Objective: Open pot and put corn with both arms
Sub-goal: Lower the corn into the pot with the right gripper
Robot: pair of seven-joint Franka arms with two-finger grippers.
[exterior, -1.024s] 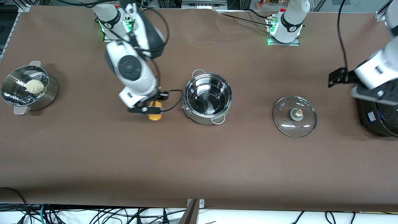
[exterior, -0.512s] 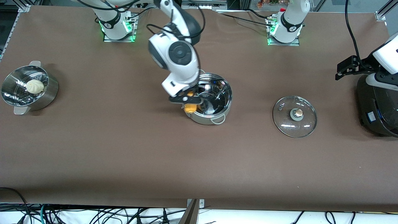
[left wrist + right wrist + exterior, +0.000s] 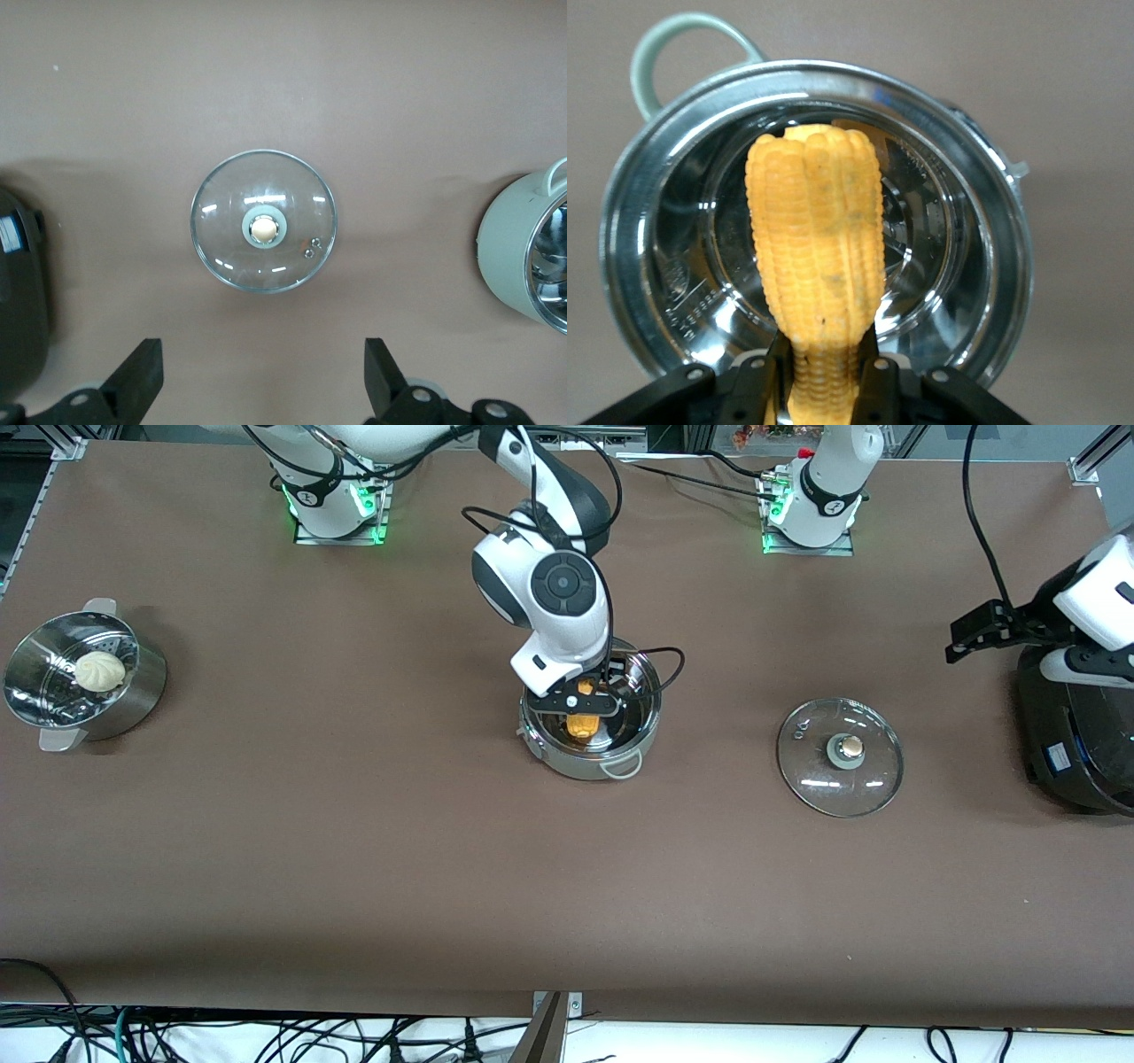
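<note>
Holding the corn (image 3: 816,266) tight, our right gripper (image 3: 582,703) hangs over the open pot (image 3: 640,740). Our left gripper (image 3: 259,382) waits wide open above the lid (image 3: 264,220).

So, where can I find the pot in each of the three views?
Front view: the pot stands mid-table, under the right claw, which holds the corn.
Left wrist view: only part of it shows at the edge, beside the glass lid.
Right wrist view: it fills the picture.
Shared landmark: its looped handle.
</note>
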